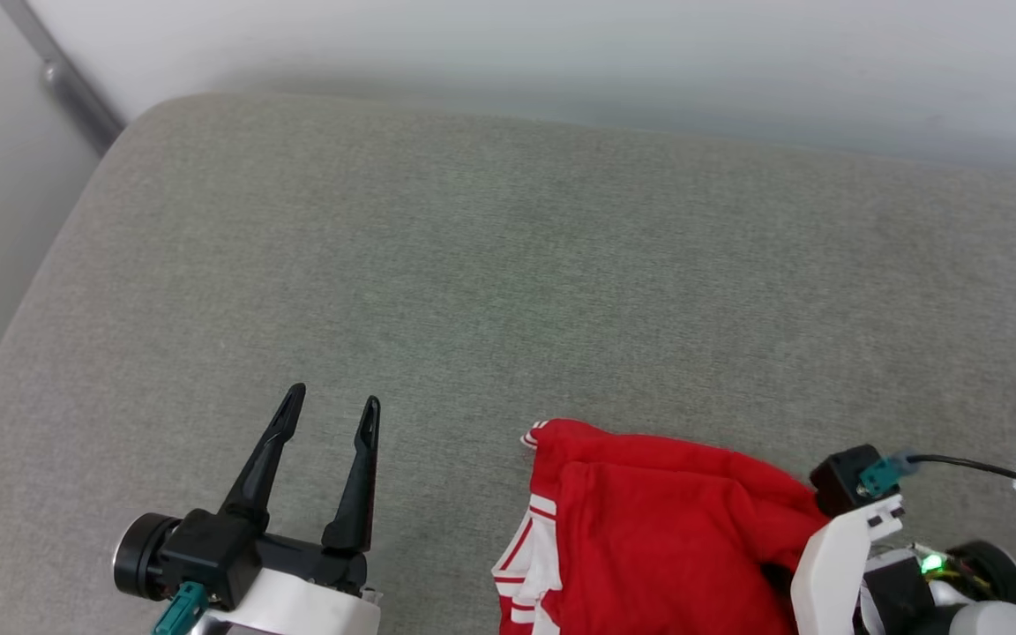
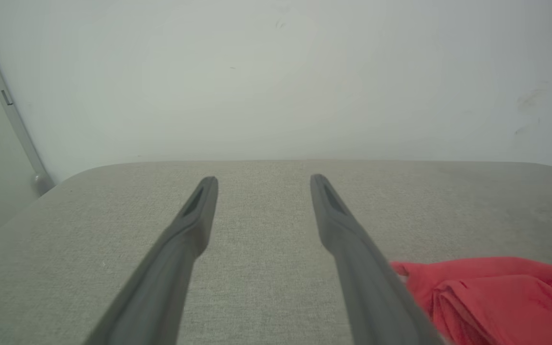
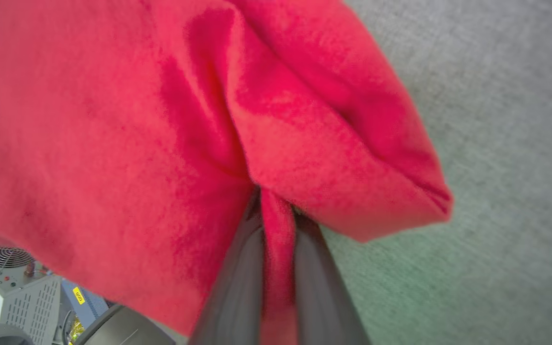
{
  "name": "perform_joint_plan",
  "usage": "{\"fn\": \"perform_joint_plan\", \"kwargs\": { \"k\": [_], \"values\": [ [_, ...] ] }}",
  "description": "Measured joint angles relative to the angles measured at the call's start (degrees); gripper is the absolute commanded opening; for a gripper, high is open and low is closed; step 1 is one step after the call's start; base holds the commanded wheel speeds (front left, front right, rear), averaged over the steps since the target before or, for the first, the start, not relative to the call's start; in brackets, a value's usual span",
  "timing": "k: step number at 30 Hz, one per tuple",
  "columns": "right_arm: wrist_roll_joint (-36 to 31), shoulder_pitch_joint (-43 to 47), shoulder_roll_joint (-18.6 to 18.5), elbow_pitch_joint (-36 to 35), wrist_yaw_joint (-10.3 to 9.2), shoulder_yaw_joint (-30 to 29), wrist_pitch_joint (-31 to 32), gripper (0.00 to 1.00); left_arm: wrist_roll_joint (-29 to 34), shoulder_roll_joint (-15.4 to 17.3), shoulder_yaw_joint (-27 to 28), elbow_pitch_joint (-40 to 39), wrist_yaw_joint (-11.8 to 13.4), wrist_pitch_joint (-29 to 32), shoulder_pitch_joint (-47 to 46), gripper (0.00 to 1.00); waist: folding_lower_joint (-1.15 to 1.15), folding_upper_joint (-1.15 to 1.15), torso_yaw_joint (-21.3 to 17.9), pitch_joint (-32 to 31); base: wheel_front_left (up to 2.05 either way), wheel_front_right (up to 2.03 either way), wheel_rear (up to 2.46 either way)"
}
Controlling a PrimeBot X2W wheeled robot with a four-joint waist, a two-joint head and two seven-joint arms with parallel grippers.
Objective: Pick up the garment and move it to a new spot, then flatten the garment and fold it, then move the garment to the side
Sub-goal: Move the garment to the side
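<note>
Pick-up step: the right hand pinches a fold of the garment; the left hand is spread, empty. Next move likely requires a clean lift.

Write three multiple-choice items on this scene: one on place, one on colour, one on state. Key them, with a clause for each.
1. Where is the garment in the head view?
A) upper left
B) lower right of centre
C) top centre

2. What colours are in the garment's trim?
A) white and red
B) blue and yellow
C) black and green

3. How is the right end effector?
A) open, holding nothing
B) shut on the garment
C) shut on nothing

Key: B, it sits low and right of centre; A, striped bands show along its edge; B, red cloth is pinched between its fingers.
</note>
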Motion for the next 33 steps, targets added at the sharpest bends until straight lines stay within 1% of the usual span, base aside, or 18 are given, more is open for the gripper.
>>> {"fn": "perform_joint_plan", "kwargs": {
  "k": [3,8,13,15,17,19,21,25,29,33],
  "values": [
    [-2.3,-2.0,-3.4,-0.6,0.04,3.4,-1.1,0.0,-0.1,0.0,-0.5,0.1,0.0,0.0,0.0,1.0,0.0,0.0,-1.6,-0.2,0.0,0.0,0.0],
    [-5.7,-9.0,-11.9,-3.5,0.01,10.8,-1.5,0.0,-0.9,0.1,-1.3,-0.2,0.0,0.0,-0.8,1.0,0.0,0.0,-6.2,0.3,0.0,0.0,0.0],
    [-9.7,-18.4,-23.9,-5.0,0.02,19.8,-3.4,0.0,-0.6,1.4,-4.3,0.4,0.0,0.0,-4.0,1.0,0.0,0.0,-12.5,2.2,0.0,0.0,0.0],
    [-10.2,-21.5,-27.6,-4.5,0.02,21.8,-4.6,0.0,-0.6,1.8,-4.8,0.6,0.0,0.0,-5.2,1.0,0.0,0.0,-15.3,3.2,0.0,0.0,0.0],
    [-9.7,-23.6,-29.3,-4.1,0.01,23.2,-5.8,0.0,-0.6,2.4,-5.2,0.5,0.0,0.0,-6.4,1.0,0.01,0.0,-18.2,4.3,0.0,0.0,0.0],
    [-9.7,-26.3,-31.1,-3.3,0.04,24.2,-7.6,0.0,-0.4,3.9,-6.1,0.5,0.0,0.0,-7.8,1.0,0.0,0.0,-21.0,5.6,0.0,0.0,0.0],
    [-9.7,-28.8,-32.4,-1.3,0.02,23.9,-9.7,0.0,0.4,5.5,-6.6,0.7,0.0,0.0,-9.4,1.0,0.01,0.0,-23.6,7.1,0.0,0.0,0.0],
    [-9.3,-32.4,-34.0,3.9,0.03,24.0,-13.7,0.0,0.7,7.2,-5.9,0.3,0.0,0.0,-12.4,1.0,0.01,0.0,-28.3,10.7,0.0,0.0,0.0],
    [-9.0,-35.6,-34.9,10.2,0.03,23.1,-18.5,0.0,1.1,9.6,-6.8,-0.4,0.0,0.0,-13.9,1.0,0.01,0.0,-31.9,14.6,0.0,0.0,0.0],
    [-9.3,-36.1,-36.7,16.8,0.03,22.0,-24.1,0.0,1.5,10.9,-8.0,-1.6,0.0,0.0,-16.6,1.0,0.01,0.0,-33.7,18.7,0.0,0.0,0.0]
  ]
}}
